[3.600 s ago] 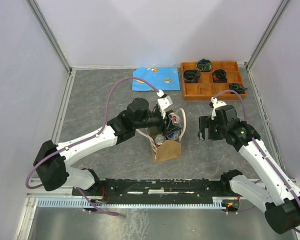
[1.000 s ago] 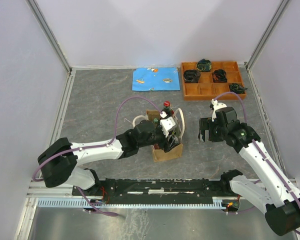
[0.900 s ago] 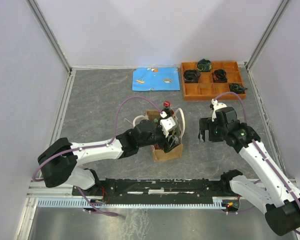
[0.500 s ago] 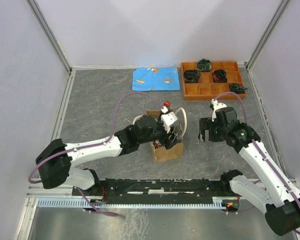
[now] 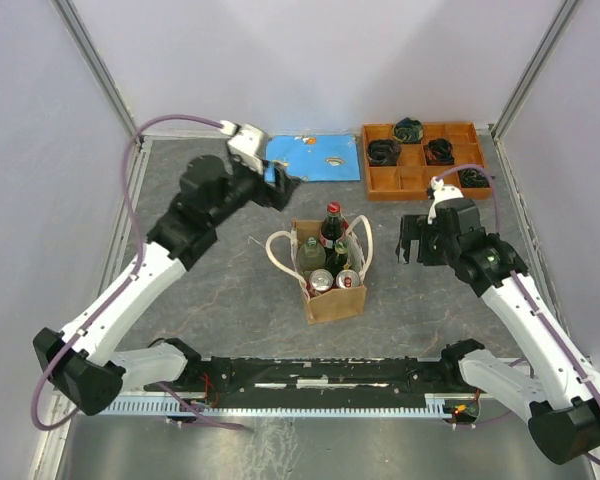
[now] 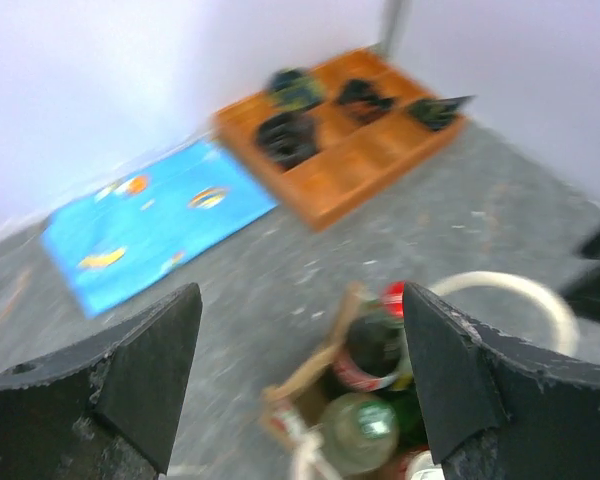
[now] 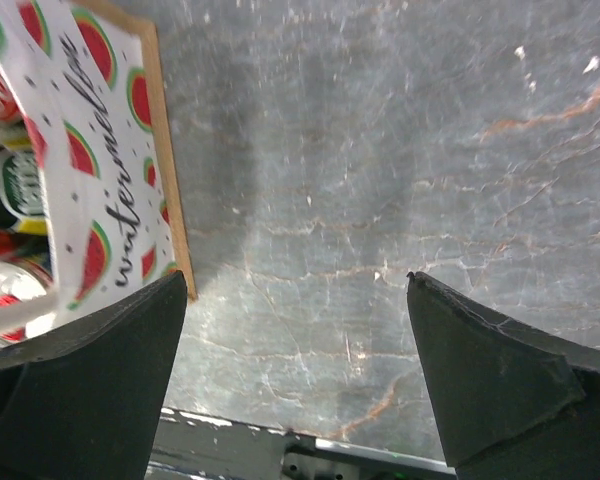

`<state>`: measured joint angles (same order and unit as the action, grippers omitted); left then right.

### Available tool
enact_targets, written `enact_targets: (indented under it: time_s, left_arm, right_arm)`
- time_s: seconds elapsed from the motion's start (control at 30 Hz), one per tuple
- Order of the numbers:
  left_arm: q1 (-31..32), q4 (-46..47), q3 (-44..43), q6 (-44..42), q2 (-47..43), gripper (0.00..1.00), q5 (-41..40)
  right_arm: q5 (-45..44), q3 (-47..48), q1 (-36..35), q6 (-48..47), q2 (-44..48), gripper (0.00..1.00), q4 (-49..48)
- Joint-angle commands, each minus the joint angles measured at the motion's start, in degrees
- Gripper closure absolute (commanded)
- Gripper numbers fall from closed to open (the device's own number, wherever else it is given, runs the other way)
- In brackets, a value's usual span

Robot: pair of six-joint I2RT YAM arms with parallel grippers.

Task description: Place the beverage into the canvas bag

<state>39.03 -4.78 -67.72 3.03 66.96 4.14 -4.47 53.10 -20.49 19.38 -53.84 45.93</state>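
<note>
My left gripper point(image 5: 283, 184) hovering upper centre, spread wide, holding nothing. Right gripper point(image 5: 411, 250) gaping wide beside canvas bag point(image 5: 336, 301). Beverage point(image 5: 330, 225) standing inside bag with 2 cans, mid-frame on worktop point(image 5: 210, 235).

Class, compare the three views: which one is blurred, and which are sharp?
Left wrist view: smeared throughout, the orange compartment tray and blue mat soft-edged. Right wrist view: crisp, lettering legible on the watermelon-print canvas bag. Top external view: sharp, evenly lit.
</note>
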Motion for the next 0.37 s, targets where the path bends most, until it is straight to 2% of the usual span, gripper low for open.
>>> enact_targets:
  time_s: [0.0, 0.1, 0.33]
  left_arm:
    - [-13.2, -13.6, -2.8, 4.3, -1.0, 0.13, 3.7]
    - [-18.0, -17.1, -1.8, 4.6, -2.9, 0.12, 5.2]
    - [-19.5, -19.2, 3.5, 5.8, -7.2, 0.11, 4.9]
  right_arm:
    - [-6.4, 6.0, 0.3, 6.5, 0.7, 0.01, -3.9]
    - [-8.0, 6.7, 0.3, 10.1, 0.9, 0.01, -3.9]
    - [-6.5, 3.5, 0.3, 16.9, 3.1, 0.01, -3.8]
